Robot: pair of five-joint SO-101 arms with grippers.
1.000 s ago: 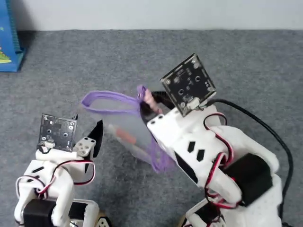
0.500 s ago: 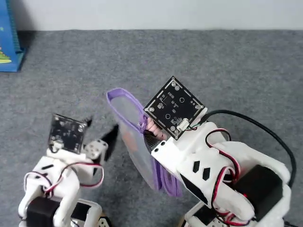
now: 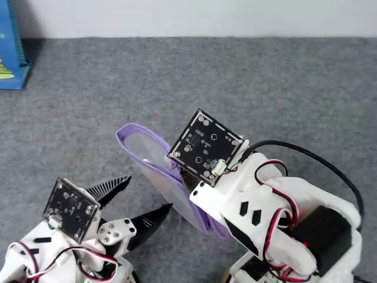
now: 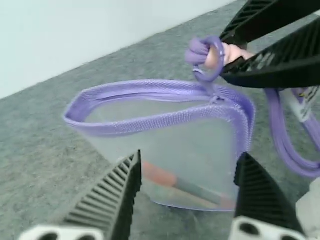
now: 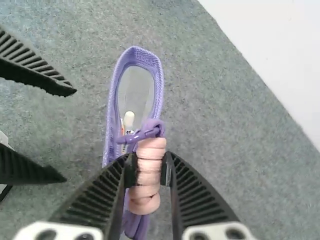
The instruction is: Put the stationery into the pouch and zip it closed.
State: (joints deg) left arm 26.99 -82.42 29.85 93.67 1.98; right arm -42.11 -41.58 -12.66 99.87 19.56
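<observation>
The right end effector grips the pink zipper pull on the pouch; left end effector gapes beside it.

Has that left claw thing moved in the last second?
Yes. Seen from above, the left gripper has drawn back toward its own base, farther from the blue box, and its jaws stand wide open.

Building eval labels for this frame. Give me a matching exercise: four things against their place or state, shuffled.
Things:
1. pouch
2. pink zipper charm
3. pen
4. blue box

Place or state:
a. by the wall, far left in the high view
b. mouth unzipped and open
c. pinched in the right arm's jaws
d. lying inside the pouch

Pairs: 1-b; 2-c; 3-d; 4-a
</observation>
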